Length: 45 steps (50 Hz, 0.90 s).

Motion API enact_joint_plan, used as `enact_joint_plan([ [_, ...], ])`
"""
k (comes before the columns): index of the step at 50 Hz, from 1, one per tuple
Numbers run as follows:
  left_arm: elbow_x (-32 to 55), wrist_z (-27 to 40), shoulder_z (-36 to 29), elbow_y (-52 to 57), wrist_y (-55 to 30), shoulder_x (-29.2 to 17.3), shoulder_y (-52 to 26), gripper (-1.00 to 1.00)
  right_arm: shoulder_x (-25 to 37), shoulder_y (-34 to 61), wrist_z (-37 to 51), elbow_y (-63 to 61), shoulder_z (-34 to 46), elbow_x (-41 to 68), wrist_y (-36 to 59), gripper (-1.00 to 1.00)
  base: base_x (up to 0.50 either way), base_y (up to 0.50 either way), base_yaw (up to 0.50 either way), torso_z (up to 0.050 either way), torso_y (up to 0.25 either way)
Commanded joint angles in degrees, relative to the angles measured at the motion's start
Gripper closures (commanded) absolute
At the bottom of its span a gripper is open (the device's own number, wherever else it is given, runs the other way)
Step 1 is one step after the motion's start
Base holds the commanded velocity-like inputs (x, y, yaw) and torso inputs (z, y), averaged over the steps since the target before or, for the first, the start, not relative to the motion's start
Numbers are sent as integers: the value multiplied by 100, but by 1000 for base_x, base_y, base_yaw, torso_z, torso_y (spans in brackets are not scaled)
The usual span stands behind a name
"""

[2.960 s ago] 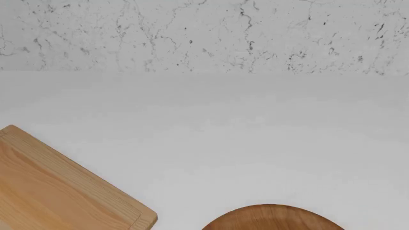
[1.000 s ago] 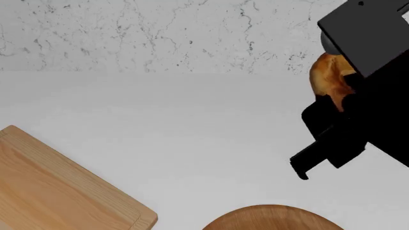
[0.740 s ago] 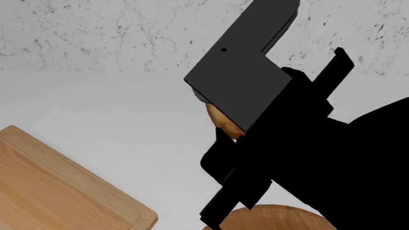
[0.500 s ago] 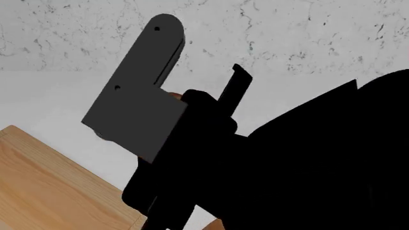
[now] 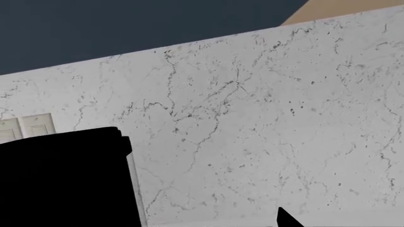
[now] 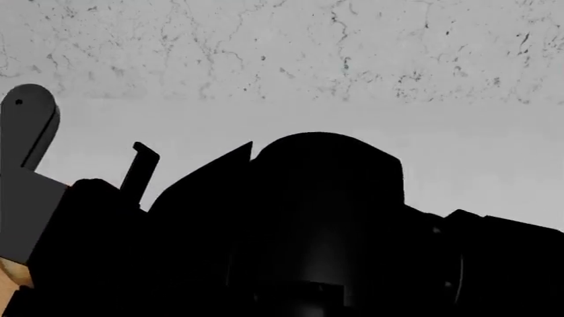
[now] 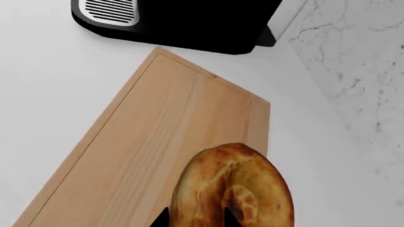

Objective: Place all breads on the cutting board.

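In the right wrist view a golden-brown bread [image 7: 230, 189] sits between the two dark fingertips of my right gripper [image 7: 195, 218], which is shut on it. The bread hangs above the near-wall end of the light pine cutting board [image 7: 158, 142]. In the head view my black right arm [image 6: 317, 224] fills the lower half. One thin finger [image 6: 141, 162] sticks up at the left, a sliver of the cutting board [image 6: 9, 281] shows at the lower left edge, and the bread is hidden. Of my left gripper only one dark fingertip [image 5: 287, 220] shows, facing the marble wall.
A black appliance [image 7: 177, 23] with a vent grille stands on the white counter just past the far end of the board. A black block [image 5: 63, 179] stands before the marble wall [image 5: 252, 118] in the left wrist view. White counter [image 7: 57, 85] lies beside the board.
My right arm has swung from the right side to the left across the head view, carrying the bread. It now covers the board and the round wooden plate.
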<state>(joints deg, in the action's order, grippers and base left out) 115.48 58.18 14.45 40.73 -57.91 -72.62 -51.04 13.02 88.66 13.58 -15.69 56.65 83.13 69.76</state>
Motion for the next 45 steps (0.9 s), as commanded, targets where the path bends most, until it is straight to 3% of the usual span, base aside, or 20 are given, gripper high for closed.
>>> enact_joint_plan([
  [1,124,105,559,42,-170,42,408,-100,-826,-78,-942,820,375,-825,-529,100,0,0,0,0,0],
  [9,28,109,796,76,-302,223,647,-100,-1284,-84,-1603,1820,891,-1278,-1045,100,0,0,0,0,0],
  [15,239,200,932,84,-292,93,686,-100,-1301,820,-1692,2514,2894,-123,-2737,100,0,0,0,0,0],
  [17,270,215,972,87,-297,90,706,-100,-1302,960,-1744,2578,3209,60,-2992,100,0,0,0,0,0],
  [33,444,303,1279,50,-403,9,835,-100,-1302,758,-2507,3493,3275,-476,-2870,100,0,0,0,0,0],
  [34,424,301,1283,47,-409,30,844,-100,-1302,809,-2493,3459,3277,-459,-2875,-100,0,0,0,0,0],
  [45,588,396,1416,92,-405,3,909,-100,-1302,1156,-2320,3233,3286,-210,-3000,-100,0,0,0,0,0],
])
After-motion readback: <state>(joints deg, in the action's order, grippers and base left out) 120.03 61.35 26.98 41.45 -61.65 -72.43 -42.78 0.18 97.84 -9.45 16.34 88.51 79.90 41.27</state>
